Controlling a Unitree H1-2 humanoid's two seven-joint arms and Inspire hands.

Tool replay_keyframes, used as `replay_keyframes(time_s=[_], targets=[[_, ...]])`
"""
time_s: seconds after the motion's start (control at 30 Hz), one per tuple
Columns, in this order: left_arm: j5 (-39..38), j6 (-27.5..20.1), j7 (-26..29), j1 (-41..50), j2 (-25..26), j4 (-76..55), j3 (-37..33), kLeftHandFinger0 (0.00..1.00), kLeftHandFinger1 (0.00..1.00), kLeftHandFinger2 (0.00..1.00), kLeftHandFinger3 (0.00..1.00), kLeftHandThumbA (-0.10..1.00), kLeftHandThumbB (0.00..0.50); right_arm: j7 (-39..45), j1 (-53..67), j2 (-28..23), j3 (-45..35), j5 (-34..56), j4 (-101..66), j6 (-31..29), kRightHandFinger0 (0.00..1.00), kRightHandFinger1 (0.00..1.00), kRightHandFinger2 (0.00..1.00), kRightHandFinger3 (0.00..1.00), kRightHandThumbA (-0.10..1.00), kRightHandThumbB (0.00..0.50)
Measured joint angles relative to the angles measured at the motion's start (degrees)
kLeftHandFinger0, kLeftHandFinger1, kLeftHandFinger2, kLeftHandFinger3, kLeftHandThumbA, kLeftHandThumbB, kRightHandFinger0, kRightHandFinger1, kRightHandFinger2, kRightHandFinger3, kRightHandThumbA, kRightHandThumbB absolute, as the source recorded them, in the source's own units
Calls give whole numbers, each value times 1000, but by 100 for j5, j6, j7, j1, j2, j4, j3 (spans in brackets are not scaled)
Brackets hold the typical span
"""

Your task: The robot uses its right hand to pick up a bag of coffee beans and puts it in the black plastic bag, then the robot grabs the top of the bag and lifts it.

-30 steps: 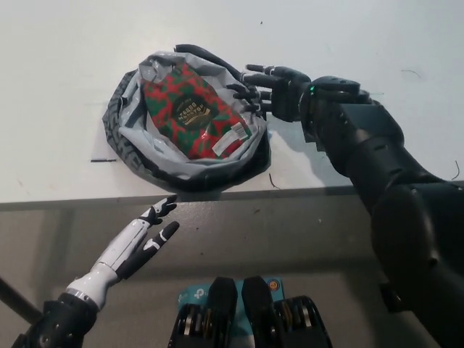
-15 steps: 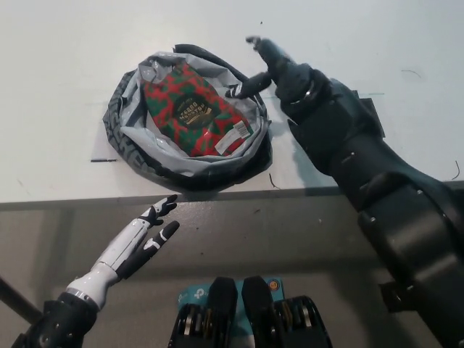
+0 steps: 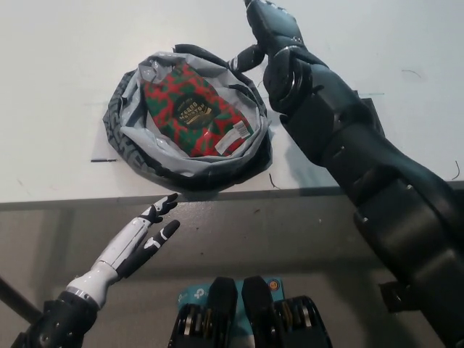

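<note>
The coffee bag (image 3: 192, 109), red and green with a dark round label, lies inside the black plastic bag (image 3: 134, 163), whose rolled-down rim rings it on the white desk (image 3: 58, 87). The black right hand (image 3: 270, 29) is above the plastic bag's far right edge, reaching toward the top of the view; one finger points down toward the rim, and it grips nothing. The white left hand (image 3: 141, 235) rests below the desk's near edge, fingers spread and empty.
</note>
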Motion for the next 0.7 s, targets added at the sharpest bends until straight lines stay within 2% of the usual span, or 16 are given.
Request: replay_keyframes(time_s=[0.13,0.27,0.4,0.57,0.7], targets=[[4,0,0,-1,2,-1,0,983,1000,1000,1000,1000,175,-4,9,-4,-14,1,70,-17,1000,1000,1000,1000,875,495],[1,-1,0,-3,3,-1,0,978,1000,1000,1000,1000,177,12,46,-14,-38,7,173,-33,1000,1000,1000,1000,941,500],[2,-2,0,-3,3,-1,0,976,1000,1000,1000,1000,159,81,158,-21,-45,10,223,-34,1000,1000,1000,1000,918,500],[-3,-4,0,-2,2,-1,0,965,1000,1000,1000,1000,159,248,312,-25,-51,18,342,-31,1000,1000,1000,1000,939,500],[-4,-4,0,-2,2,-1,0,959,1000,1000,1000,1000,166,431,401,-36,-92,32,394,-21,1000,1000,1000,1000,913,500]])
